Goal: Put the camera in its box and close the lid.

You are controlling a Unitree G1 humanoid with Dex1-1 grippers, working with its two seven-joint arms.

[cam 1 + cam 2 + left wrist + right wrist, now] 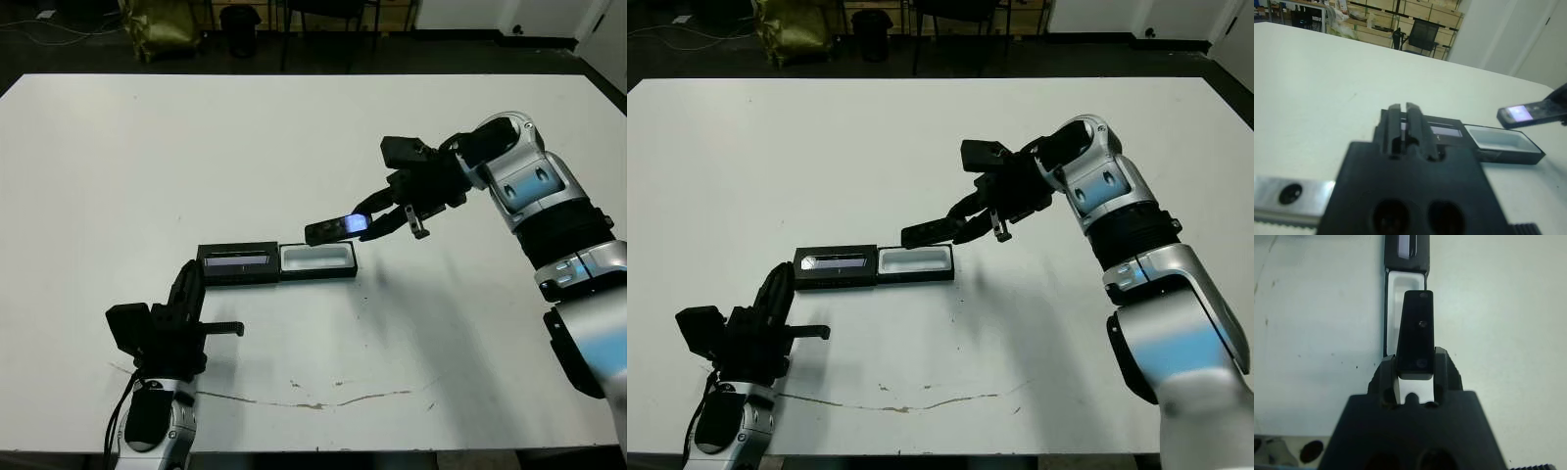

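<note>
My right gripper (378, 216) is shut on one end of the camera (333, 228), a slim black bar held in the air, tilted down toward the box. In the right wrist view the camera (1415, 333) juts out between my fingers over the white-lined tray. The box (316, 260) lies open on the table, its lid (238, 263) flat beside it on the left with a pale strip facing up. My left gripper (190, 274) is shut and empty, low near the table's front, its tips close to the lid's left end (1444, 130).
A thin brown scratch line (323, 399) runs along the table near the front edge. Beyond the far edge stand dark chairs (240, 24) and a yellow bag (162, 24). The table (294, 137) stretches white behind the box.
</note>
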